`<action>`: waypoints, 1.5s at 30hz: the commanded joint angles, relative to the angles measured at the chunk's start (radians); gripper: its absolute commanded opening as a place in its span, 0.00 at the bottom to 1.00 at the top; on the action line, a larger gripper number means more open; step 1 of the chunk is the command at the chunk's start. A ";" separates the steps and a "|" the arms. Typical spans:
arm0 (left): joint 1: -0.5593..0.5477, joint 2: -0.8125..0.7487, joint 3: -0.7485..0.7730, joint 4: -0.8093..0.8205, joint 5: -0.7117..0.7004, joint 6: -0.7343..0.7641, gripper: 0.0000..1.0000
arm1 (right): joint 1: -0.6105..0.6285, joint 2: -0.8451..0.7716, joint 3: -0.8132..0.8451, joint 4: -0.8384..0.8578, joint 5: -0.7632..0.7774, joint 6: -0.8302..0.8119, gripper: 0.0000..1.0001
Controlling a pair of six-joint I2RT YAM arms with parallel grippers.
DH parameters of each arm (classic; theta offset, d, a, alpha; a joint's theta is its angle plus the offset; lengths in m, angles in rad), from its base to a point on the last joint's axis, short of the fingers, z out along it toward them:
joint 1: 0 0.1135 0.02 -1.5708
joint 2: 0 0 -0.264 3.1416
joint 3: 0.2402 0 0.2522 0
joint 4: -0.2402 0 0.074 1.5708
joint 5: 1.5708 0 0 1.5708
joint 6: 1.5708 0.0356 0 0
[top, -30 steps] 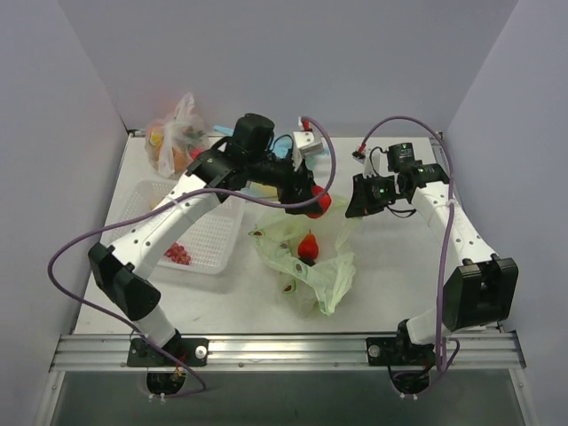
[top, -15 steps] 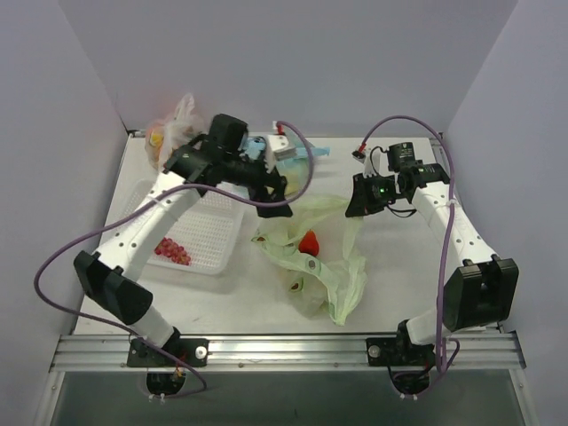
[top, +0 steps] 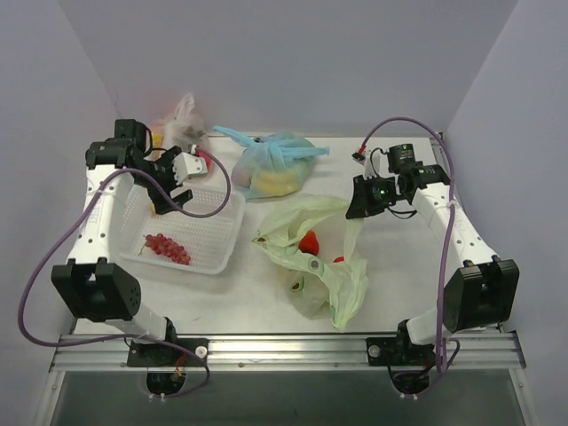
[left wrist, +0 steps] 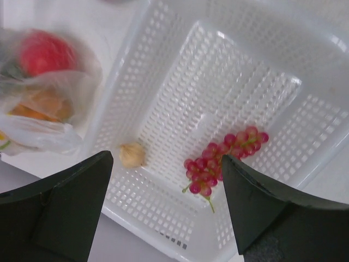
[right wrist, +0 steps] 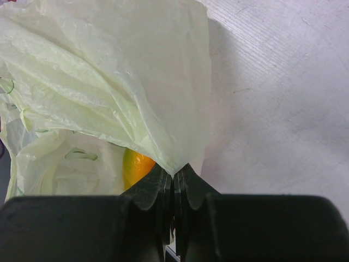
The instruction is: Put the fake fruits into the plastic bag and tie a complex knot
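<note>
The pale green plastic bag point(top: 311, 257) lies crumpled at the table's middle. A red fruit sits in its mouth. My right gripper point(top: 359, 209) is shut on a pinch of the bag's edge point(right wrist: 173, 177), and an orange-yellow fruit point(right wrist: 136, 166) shows just under that film. My left gripper point(left wrist: 167, 164) hangs open and empty over the white perforated basket point(left wrist: 180, 82). In the basket lie a dark red grape bunch point(left wrist: 223, 158) and a small tan piece point(left wrist: 132, 154). The top view also shows the grape bunch point(top: 167, 248).
A light blue knotted bag point(top: 275, 169) with fruit lies at the back centre. A clear bag of orange and red fruit point(top: 173, 133) sits in the back left corner beside the basket point(top: 213, 240). Walls close in on three sides.
My left arm has swung from over the green bag leftward to the basket, its jaws now wide apart. A red fruit stayed in the bag. The right arm has not moved.
</note>
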 commanded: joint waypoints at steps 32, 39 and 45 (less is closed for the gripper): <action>0.036 0.261 -0.478 0.311 -0.268 0.518 0.45 | -0.008 -0.005 0.020 -0.044 -0.010 -0.021 0.02; 0.023 0.163 -0.286 0.140 -0.046 0.401 0.14 | -0.009 0.005 0.028 -0.045 -0.017 -0.026 0.01; -0.069 0.048 -0.058 0.012 0.262 0.145 0.00 | -0.008 0.020 0.033 -0.044 -0.028 -0.033 0.01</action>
